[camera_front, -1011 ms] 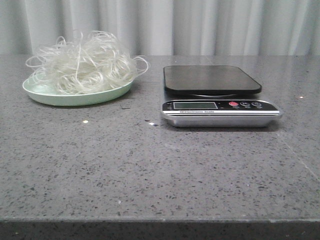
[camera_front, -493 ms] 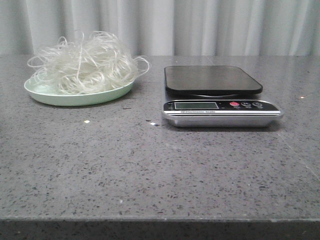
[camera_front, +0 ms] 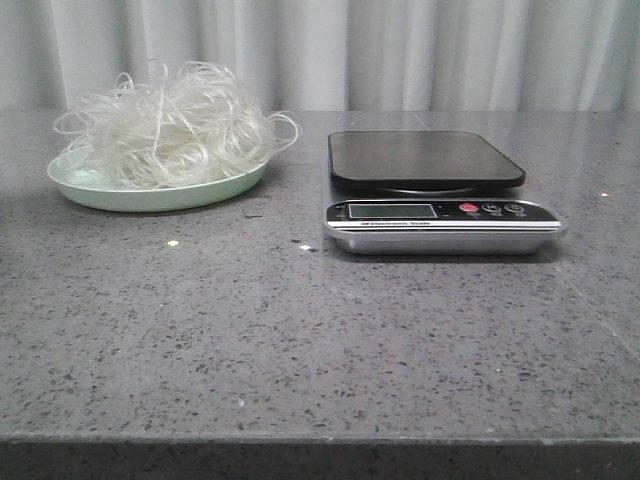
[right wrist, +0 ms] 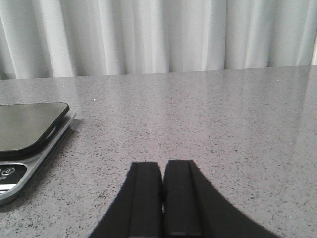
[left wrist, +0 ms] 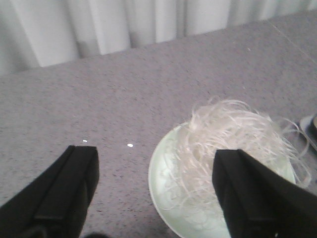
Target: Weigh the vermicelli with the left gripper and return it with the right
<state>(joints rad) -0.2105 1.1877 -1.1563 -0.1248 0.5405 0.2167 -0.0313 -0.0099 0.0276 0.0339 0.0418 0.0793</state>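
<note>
My left hand (left wrist: pixel 153 198) is spread wide and empty over the vermicelli (camera_front: pixel 170 125), heaped on a green plate (camera_front: pixel 150 192) on the desk (camera_front: pixel 320 330). Only its wrist view shows my right hand (right wrist: pixel 162 198), pressed closed and empty, beside the scale (camera_front: pixel 435 190). The front view shows neither hand.

Scale (right wrist: pixel 29 144) cut off, display unreadable

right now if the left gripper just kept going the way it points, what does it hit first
Most likely the vermicelli piled on the green plate. The left gripper is open; one finger already lines up with the tangle, the other with bare table. Depth is hard to judge from the wrist view.
</note>
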